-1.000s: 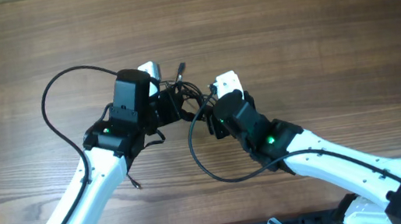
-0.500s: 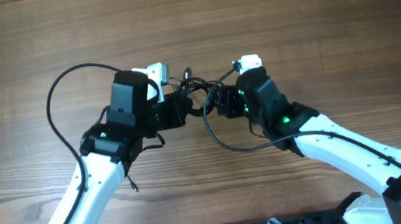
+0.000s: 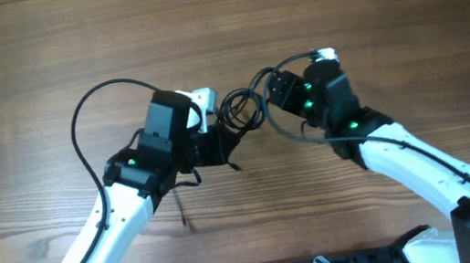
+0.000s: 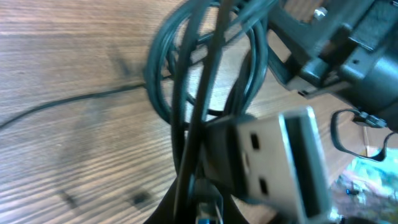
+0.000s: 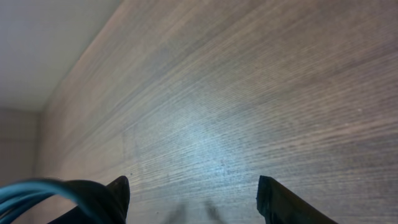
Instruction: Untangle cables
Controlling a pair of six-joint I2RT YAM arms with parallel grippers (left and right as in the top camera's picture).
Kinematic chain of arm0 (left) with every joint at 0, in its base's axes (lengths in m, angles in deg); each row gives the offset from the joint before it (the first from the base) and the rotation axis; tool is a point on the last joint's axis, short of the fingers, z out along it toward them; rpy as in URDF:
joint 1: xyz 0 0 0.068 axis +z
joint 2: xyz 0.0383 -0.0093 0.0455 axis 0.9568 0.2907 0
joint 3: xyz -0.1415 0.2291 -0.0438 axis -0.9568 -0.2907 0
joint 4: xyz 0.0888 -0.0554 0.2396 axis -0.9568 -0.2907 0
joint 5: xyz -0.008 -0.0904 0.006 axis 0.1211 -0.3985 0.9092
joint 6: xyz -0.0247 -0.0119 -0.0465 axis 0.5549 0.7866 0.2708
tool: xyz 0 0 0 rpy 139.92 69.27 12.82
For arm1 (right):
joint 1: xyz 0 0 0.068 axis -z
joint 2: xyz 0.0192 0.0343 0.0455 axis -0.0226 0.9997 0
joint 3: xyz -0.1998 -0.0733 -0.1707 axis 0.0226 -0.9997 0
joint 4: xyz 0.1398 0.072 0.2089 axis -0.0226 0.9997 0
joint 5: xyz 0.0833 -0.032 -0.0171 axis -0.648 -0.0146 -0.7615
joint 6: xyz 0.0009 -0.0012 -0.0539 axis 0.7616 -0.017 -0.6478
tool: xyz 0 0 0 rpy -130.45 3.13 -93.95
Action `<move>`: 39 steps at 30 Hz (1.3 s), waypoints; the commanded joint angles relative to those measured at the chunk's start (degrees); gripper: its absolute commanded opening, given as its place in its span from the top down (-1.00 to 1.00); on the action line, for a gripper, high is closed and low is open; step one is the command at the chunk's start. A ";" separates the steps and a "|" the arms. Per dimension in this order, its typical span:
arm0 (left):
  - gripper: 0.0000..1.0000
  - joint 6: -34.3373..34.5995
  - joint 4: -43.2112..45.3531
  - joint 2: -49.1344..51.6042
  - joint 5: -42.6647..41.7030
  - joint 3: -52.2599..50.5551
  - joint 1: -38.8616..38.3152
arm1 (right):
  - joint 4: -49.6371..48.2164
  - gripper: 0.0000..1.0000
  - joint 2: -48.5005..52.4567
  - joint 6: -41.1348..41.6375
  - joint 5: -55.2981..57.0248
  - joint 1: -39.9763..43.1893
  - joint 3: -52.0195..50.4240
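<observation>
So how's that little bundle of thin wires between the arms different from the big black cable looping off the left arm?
The thin wires are wound into a small, tight coil of overlapping loops; the arm cable sweeps one wide open arc. The thin wires carry a USB plug; the arm cable joins the left arm at both ends. Both are black.

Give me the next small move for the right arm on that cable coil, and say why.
Probably ease the right gripper toward the cable coil and shut on its nearest loop. Its fingers stand apart with nothing between them, while the coil lies between both grippers with its USB plug close by the left gripper.
</observation>
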 commanded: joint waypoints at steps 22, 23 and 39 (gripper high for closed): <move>0.92 -5.62 2.27 -3.41 -4.72 -0.33 12.50 | 2.82 -0.69 -1.03 -34.16 -24.50 4.39 0.00; 0.92 -5.62 2.45 -3.41 -5.73 -0.33 12.50 | 2.80 -0.69 -1.01 -35.21 -21.40 2.19 0.00; 0.92 -11.80 -2.29 -3.50 -17.86 -0.33 1.90 | -1.07 -0.99 0.72 -17.16 24.09 -5.68 0.00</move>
